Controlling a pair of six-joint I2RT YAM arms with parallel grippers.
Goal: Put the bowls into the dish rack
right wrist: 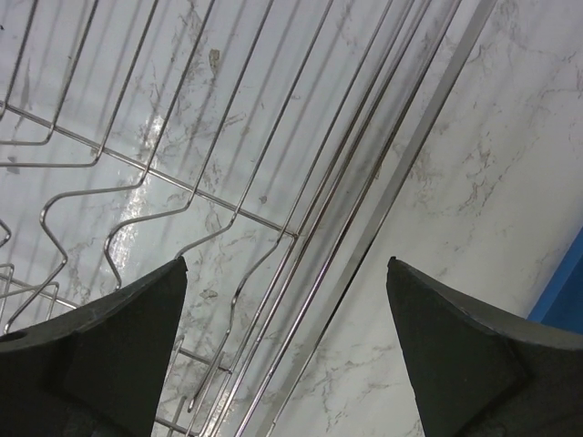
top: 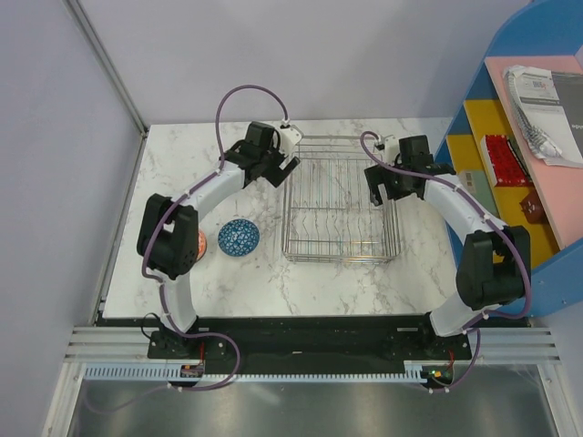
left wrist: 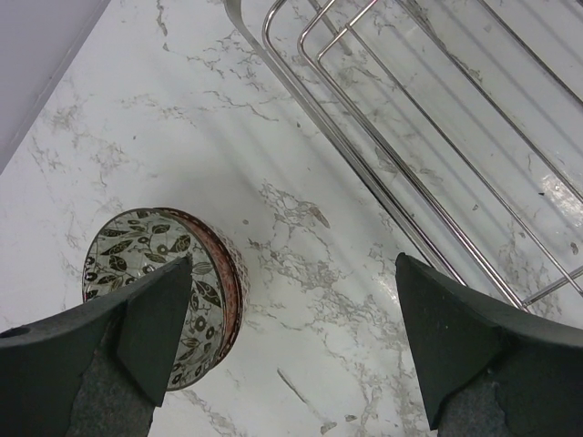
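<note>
Two grippers are in view, and both have jaws spread wide and hold nothing. In the overhead view the left gripper (top: 286,169) hangs at the 10 o'clock corner of the dish rack (top: 340,198). The right gripper (top: 381,189) hangs at the rack's 3 o'clock rim. The rack stands mid-table on the marble table (top: 182,164), and no bowl is inside it.

Bowls:
- The blue bowl (top: 239,238) sits on the table at 8 o'clock from the rack, well apart from both grippers.
- The orange-red bowl (top: 201,243) lies just beside the blue bowl at its 9 o'clock and is mostly hidden by the left arm's elbow.
- The grey-black leaf bowl (left wrist: 150,264) shows only in the left wrist view, at 8 o'clock in that view, with the tip of one of the fingers (left wrist: 146,328) in front of it. I cannot tell whether they touch.
- A red-patterned rim wraps the leaf bowl's far side. I cannot tell whether that rim is a second bowl nested under it.

In the left wrist view, the rack's wire rim runs from 12 to 4 o'clock, apart from the leaf bowl.

In the right wrist view, the gripper (right wrist: 284,264) hovers over the rack's edge wires and tines (right wrist: 182,146), with bare marble at 3 o'clock.

A blue shelf unit (top: 506,41) stands at 3 o'clock from the table.
</note>
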